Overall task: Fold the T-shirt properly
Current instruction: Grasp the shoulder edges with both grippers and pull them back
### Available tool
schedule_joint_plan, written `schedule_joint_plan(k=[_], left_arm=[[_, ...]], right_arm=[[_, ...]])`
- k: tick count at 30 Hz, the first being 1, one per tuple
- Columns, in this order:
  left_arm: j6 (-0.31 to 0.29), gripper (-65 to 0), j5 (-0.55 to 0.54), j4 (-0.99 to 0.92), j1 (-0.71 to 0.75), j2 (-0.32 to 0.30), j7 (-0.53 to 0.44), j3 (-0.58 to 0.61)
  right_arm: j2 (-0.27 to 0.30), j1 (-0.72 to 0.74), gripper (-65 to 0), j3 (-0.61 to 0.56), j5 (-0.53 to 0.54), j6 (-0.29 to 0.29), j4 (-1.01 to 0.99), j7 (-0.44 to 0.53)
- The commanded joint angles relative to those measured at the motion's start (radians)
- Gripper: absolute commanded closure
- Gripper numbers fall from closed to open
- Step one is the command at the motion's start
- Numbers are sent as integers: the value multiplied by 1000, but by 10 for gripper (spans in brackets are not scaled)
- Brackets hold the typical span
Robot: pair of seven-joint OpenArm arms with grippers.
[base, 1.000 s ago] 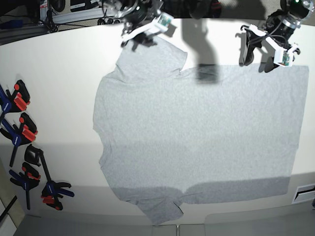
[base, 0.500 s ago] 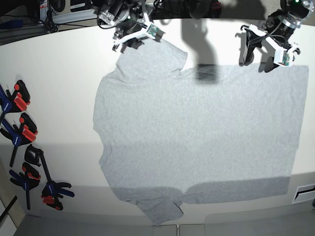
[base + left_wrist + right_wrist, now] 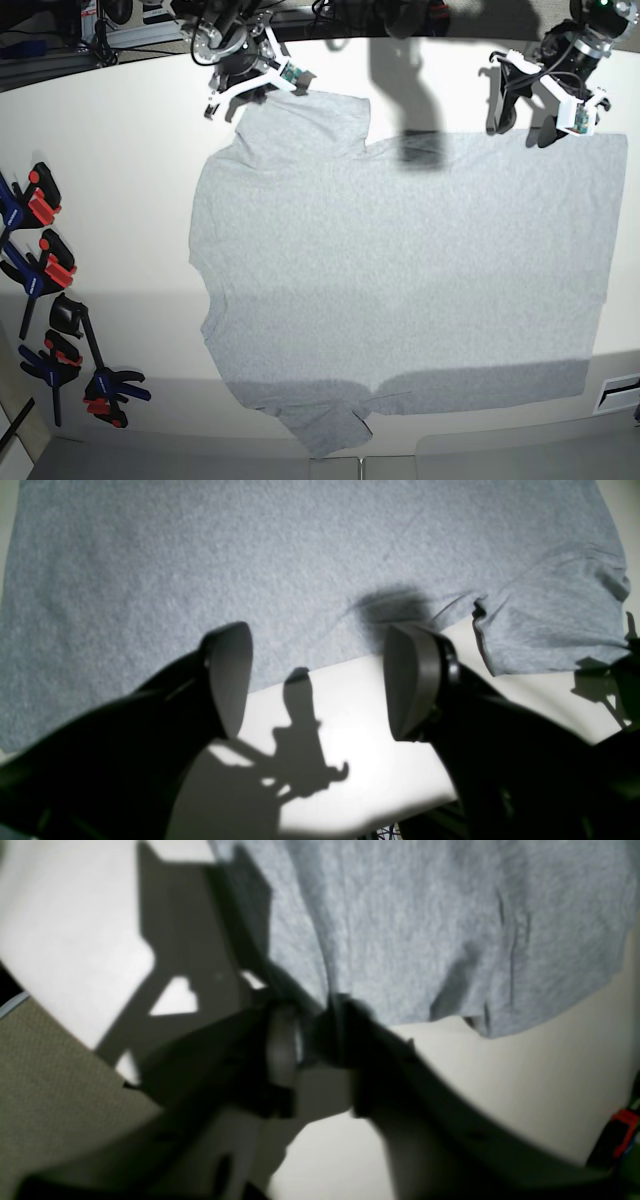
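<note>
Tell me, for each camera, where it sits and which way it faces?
Base: high above the table, looking down on the whole T-shirt, both arms at the far edge, clamps at one side.
Left wrist: on the left arm, looking past the open left gripper at the shirt's edge.
Right wrist: on the right arm, looking past the right gripper, its jaws nearly shut at the sleeve edge; blurred.
Shared: all three show the shirt and table.

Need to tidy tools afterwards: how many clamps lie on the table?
4, as far as visible, along the table's left edge: clamps at; overlaps may hide others.
</note>
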Motion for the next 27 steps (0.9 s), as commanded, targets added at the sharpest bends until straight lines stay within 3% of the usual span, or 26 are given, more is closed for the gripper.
schedule_joint_plan(k=[1, 4, 9, 12, 18, 23, 27], left_arm=[[-3, -381, -11, 16, 5, -6, -24, -5], [-3, -381, 50, 16, 5, -7, -24, -5], [14, -381, 314, 14, -18, -19, -24, -5], [16, -381, 386, -19, -51, -83, -29, -5], [16, -381, 469, -241, -112, -273, -37, 6], [16, -381, 676, -459, -114, -422, -245, 86], [20, -380, 853, -550, -117, -508, -399, 190]], right_arm=[[12, -5, -28, 4, -8, 4, 5, -2], [11, -5, 0, 3, -13, 4, 5, 11], [12, -5, 0, 3, -19, 3, 5, 10], [12, -5, 0, 3, -19, 3, 5, 10], [11, -5, 0, 3, -18, 3, 5, 10], [11, -5, 0, 3, -18, 3, 5, 10], [11, -5, 0, 3, -18, 3, 5, 10]])
